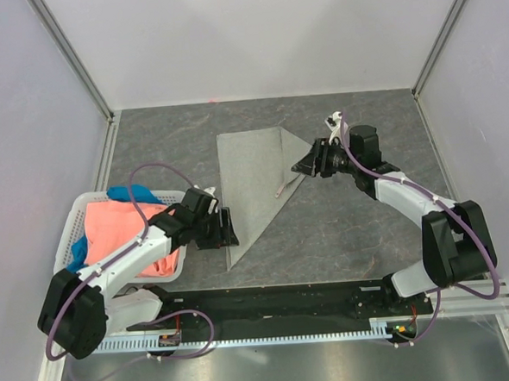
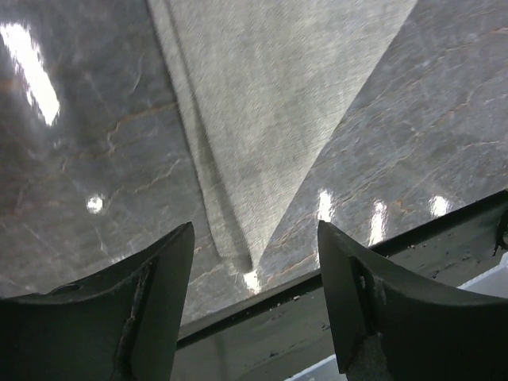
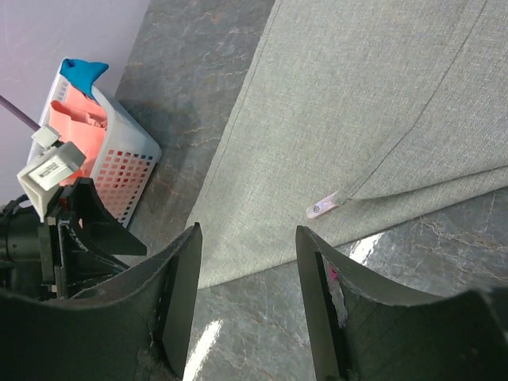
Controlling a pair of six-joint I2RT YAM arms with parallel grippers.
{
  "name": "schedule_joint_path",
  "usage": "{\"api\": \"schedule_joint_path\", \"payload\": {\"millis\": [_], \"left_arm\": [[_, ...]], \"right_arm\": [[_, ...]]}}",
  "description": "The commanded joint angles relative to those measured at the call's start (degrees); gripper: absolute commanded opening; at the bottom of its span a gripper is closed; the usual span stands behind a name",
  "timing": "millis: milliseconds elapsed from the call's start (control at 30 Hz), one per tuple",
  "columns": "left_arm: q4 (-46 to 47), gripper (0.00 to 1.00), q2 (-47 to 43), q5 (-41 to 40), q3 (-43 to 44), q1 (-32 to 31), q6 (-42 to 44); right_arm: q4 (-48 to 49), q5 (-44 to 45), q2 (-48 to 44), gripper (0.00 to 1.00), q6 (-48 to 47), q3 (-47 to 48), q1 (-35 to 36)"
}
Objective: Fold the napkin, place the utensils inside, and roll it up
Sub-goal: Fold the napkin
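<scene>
grey napkin (image 1: 252, 186) half hid the utensil (image 3: 323, 208); left gripper (image 2: 254, 230) and right gripper (image 3: 248, 230) gaped empty. rolling likely needed both tip layers pinched.

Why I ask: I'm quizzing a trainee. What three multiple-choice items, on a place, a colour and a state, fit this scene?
1. Where does the white basket stand?
A. at the left side of the table
B. at its far right corner
C. at its centre
2. Which cloths lie in it?
A. one green, one yellow
B. a coral cloth and a blue cloth
C. one black
3. How does the napkin lie?
A. rolled up
B. bunched in a heap
C. folded flat into a triangle
Key: 1 A, seen at the left edge from above; 2 B, both show over its rim; 3 C, its flat outline tapers to a point.
</scene>
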Motion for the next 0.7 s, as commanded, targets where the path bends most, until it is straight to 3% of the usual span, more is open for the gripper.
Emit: {"api": "schedule_joint_path", "payload": {"millis": [0, 667], "left_arm": [[-1.35, 0.7, -2.98, -0.89, -2.4, -0.43, -6.91], [4.0, 0.61, -5.35, 5.88, -12.16, -0.6, -13.77]], "right_arm": [[2.21, 0.08, -2.95, 0.59, -1.38, -1.42, 0.11], [5.73, -0.54, -3.21, 0.59, 1.25, -4.14, 0.11]]}}
